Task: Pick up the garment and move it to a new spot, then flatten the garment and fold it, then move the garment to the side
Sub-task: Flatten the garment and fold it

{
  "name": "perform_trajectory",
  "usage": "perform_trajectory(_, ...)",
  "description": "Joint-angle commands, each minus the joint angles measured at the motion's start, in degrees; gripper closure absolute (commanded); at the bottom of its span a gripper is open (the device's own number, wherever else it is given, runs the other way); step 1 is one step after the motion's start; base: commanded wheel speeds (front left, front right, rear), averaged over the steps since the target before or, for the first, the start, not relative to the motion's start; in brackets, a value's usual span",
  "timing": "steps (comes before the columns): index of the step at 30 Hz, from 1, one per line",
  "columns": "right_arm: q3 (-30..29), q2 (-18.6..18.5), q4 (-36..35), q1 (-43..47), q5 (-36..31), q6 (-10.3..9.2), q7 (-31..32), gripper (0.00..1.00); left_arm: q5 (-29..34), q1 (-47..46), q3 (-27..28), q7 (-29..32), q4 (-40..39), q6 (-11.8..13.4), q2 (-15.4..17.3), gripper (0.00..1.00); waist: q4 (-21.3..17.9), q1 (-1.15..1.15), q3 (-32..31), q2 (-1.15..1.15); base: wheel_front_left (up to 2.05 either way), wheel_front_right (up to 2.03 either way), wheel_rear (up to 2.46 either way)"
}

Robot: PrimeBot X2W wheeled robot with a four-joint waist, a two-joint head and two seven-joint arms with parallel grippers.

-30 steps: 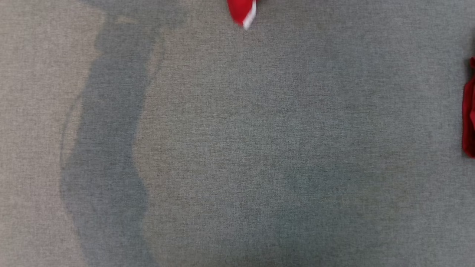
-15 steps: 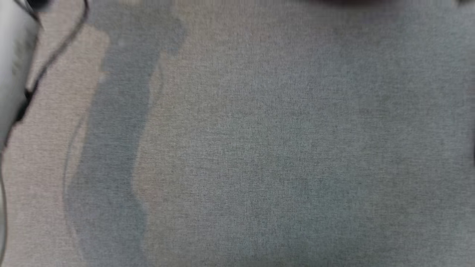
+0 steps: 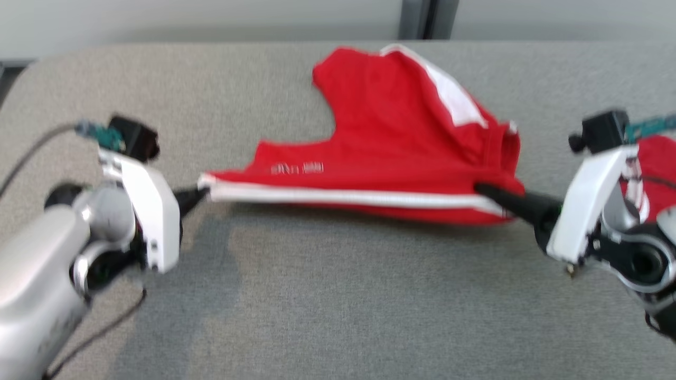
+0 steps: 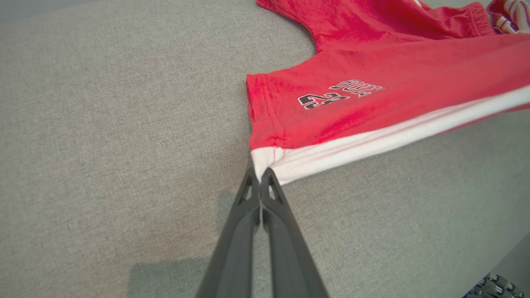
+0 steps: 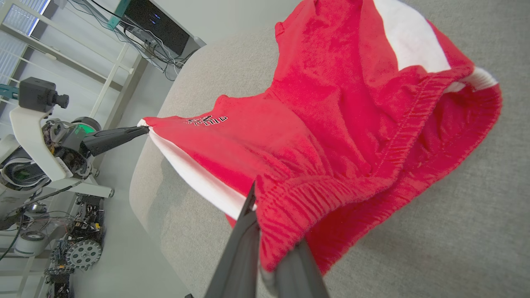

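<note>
A grey woven fabric surface (image 3: 338,295) with a rounded corner takes up most of the scene, evenly lit, with soft shadows on it. Behind it runs a pale grey wall (image 3: 211,21), broken by a dark vertical post (image 3: 428,18). Off to one side, a white metal rack (image 5: 108,78) carries a black box (image 5: 159,25) and tangled cables (image 5: 165,68), near a bright window (image 5: 20,16) and a pale floor (image 5: 120,256).

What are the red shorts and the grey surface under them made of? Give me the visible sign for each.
Red shorts: likely a soft cotton-type knit, matte. The surface looks slightly fuzzy, it drapes in folds, and the waistband is gathered as if elasticated. Grey surface: seemingly woven upholstery cloth, matte, with a fine heathered weave showing.
</note>
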Motion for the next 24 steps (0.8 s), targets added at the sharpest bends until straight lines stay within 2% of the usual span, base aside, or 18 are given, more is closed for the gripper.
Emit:
perform_trajectory(1,-0.24,-1.69,-1.01,3.24,1.07,0.11,-0.41,1.0,-0.93,3.33,-0.1,0.45,-3.02,1.86,2.05,1.0,-1.28,0.0,-4.18,0.0,0.0,0.0,0.0)
perform_trajectory(10,-0.96,-9.29,-6.79,20.44,5.41,0.07,3.57,1.0,-5.71,16.28,-1.75,7.21,-27.69,11.79,13.99,1.0,-1.76,0.0,-9.33,0.0,0.0,0.0,0.0)
perform_trajectory(14,-2.07,-12.24,-10.08,26.13,6.74,0.06,5.37,1.0,-8.2,19.45,-1.67,9.61,-35.94,14.95,18.56,1.0,-2.08,0.0,-9.88,0.0,0.0,0.0,0.0)
perform_trajectory(19,-3.66,-13.2,-12.79,29.42,6.8,0.06,5.87,1.0,-9.47,20.55,-0.94,10.38,-39.61,16.62,21.04,1.0,-2.68,0.0,-9.68,0.0,0.0,0.0,0.0)
perform_trajectory(24,-6.4,-11.06,-14.12,30.22,6.03,0.06,5.06,1.0,-9.44,17.11,0.7,11.34,-40.22,16.16,21.34,1.0,-3.97,0.0,-7.88,0.0,0.0,0.0,0.0)
